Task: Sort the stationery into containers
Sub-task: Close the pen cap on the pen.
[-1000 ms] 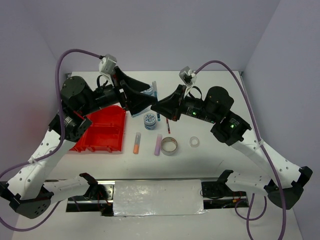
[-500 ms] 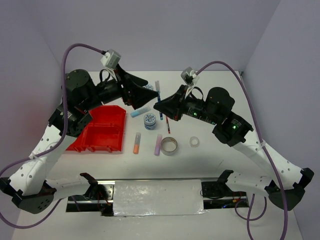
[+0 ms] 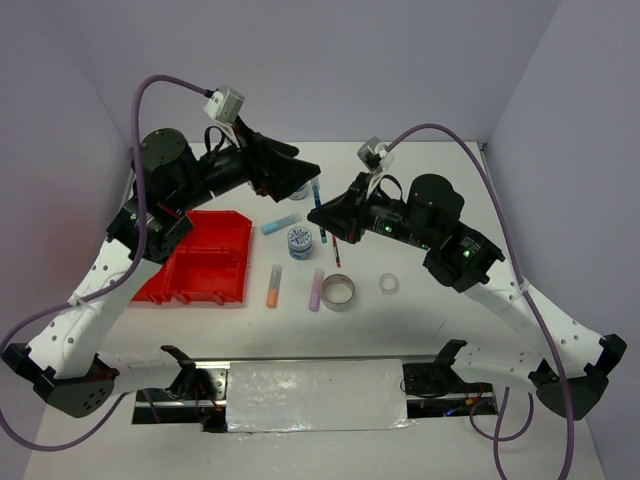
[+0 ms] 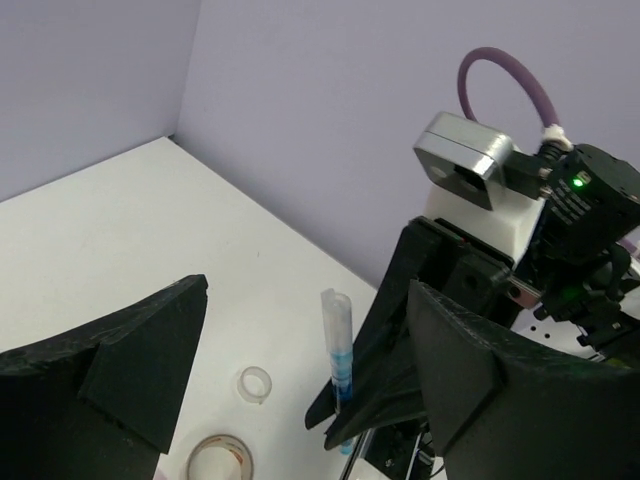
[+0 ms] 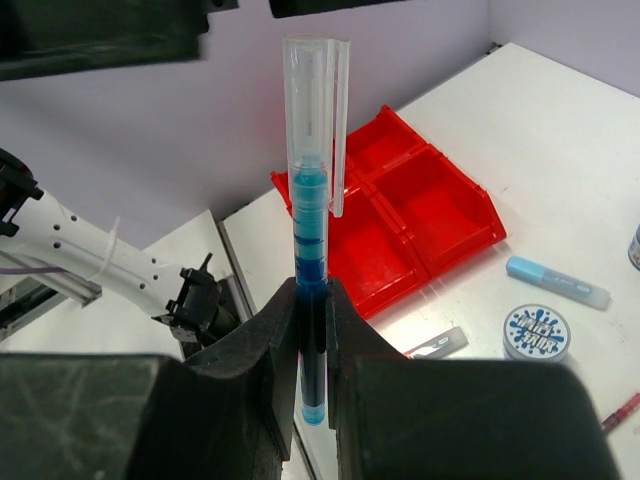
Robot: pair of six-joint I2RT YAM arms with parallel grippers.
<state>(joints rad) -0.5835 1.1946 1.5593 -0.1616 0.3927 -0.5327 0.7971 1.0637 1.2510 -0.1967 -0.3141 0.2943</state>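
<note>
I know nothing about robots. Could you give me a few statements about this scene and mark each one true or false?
1. The right pincer grips a blue pen upright. True.
2. The left pincer is clamped on a tape ring. False: it is open and empty.
3. The orange stick lies in the red tray. False: it lies on the table beside the tray.
4. A grey tape ring and a clear tape ring lie on the table. True.
</note>
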